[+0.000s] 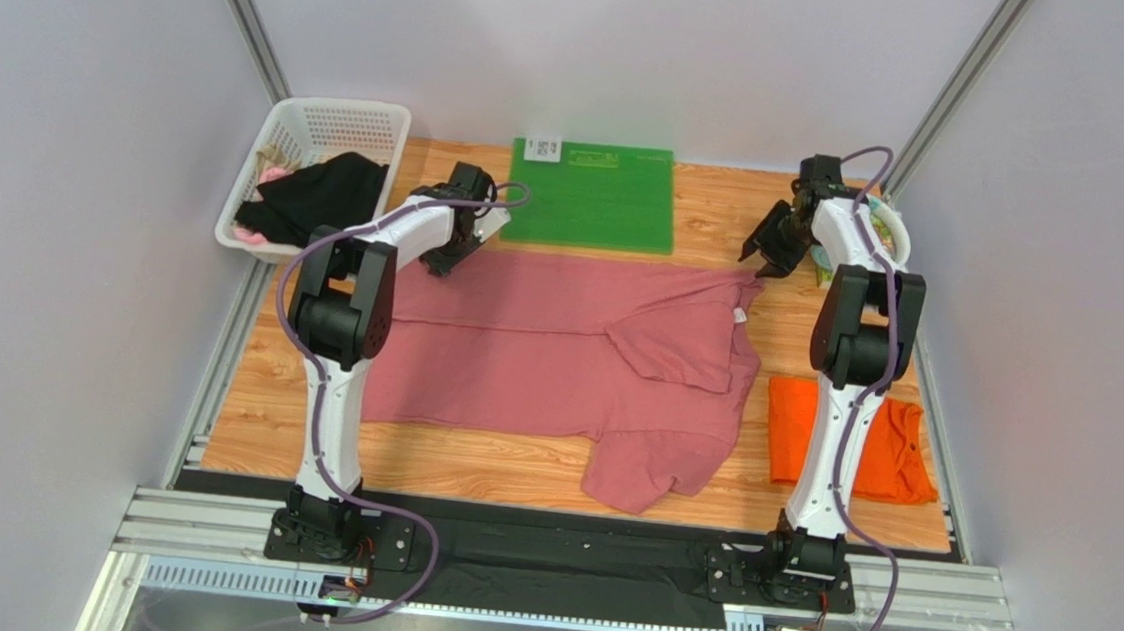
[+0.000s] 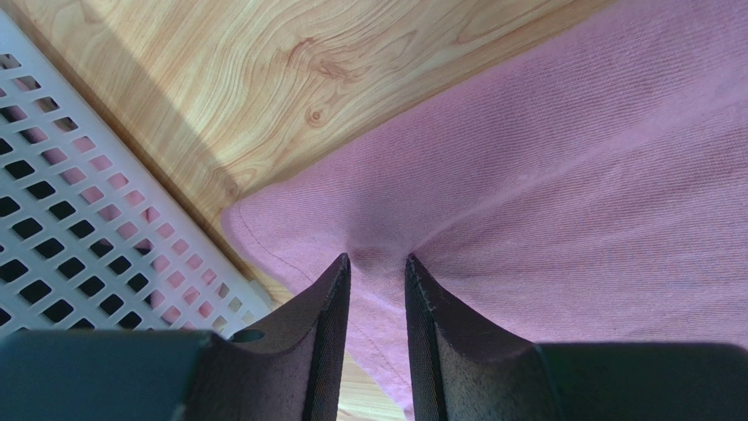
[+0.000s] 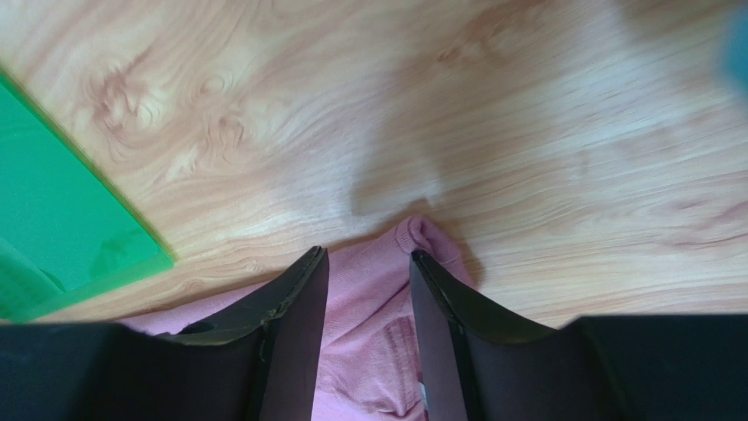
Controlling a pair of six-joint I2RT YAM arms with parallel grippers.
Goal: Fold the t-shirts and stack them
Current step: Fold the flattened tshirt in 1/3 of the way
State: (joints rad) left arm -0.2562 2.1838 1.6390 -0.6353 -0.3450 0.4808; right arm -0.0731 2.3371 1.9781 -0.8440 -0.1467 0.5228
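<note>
the rose-pink t-shirt (image 1: 550, 352) lies spread across the middle of the table (image 1: 287, 437), its far left corner nipped between the left gripper (image 2: 377, 259) fingers beside the white basket (image 2: 70, 237), its far right corner bunched under the open right gripper (image 3: 369, 253) near the green mat (image 3: 61, 219), while the orange t-shirt (image 1: 908, 445) sits folded at near right.

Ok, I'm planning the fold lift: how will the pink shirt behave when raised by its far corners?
Probably floppy: the pink shirt puckers at the left end effector, so its middle would likely sag. Probably light too, since the knit looks thin and lies flat.
</note>
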